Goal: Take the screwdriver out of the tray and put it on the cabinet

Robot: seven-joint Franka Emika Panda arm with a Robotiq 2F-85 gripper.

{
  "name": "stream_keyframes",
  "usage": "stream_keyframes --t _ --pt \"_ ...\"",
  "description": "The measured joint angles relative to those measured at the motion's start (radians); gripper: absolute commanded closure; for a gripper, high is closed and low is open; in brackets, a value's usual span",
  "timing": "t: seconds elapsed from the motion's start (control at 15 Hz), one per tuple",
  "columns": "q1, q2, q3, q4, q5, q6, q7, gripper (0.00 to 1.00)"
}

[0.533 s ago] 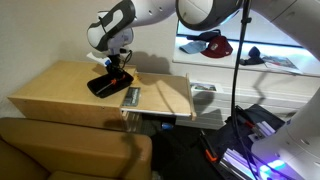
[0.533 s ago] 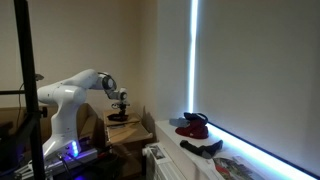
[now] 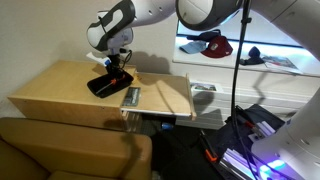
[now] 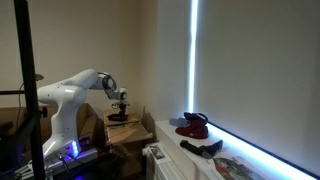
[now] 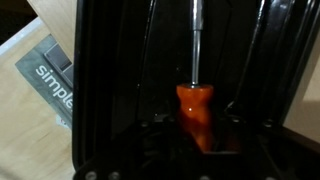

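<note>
We see the gripper [image 3: 118,70] lowered into the tray [image 3: 103,86] on the cabinet [image 3: 55,90], its jaws closed, apparently on the orange handle of the screwdriver [image 5: 196,108], which lies in the tray, a booklet [image 5: 48,68] just beside

- Arm [image 3: 122,22]: white, smooth rounded shells, with darker rings at the joints (seen in both exterior views).
- Pincer [image 3: 116,74]: black and blocky, its frame glossy black in the wrist view.
</note>
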Motion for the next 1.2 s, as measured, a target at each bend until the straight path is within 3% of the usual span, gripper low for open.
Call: stream_keyframes --t 0.27,0.33,0.47,0.53,0.93,1.2 --pt "0.0 0.0 0.0 0.0 0.0 0.0 0.0 0.92" --pt "0.0 0.0 0.0 0.0 0.0 0.0 0.0 0.67" --pt "0.003 0.004 -0.004 -0.015 0.0 0.094 0.002 0.67" --pt "0.006 0.005 -0.007 -0.021 0.0 0.133 0.004 0.92" --pt "0.023 -0.003 -0.015 -0.018 -0.023 0.185 0.005 0.92" --pt "0.111 -0.01 -0.079 -0.034 -0.131 0.211 0.051 0.92"
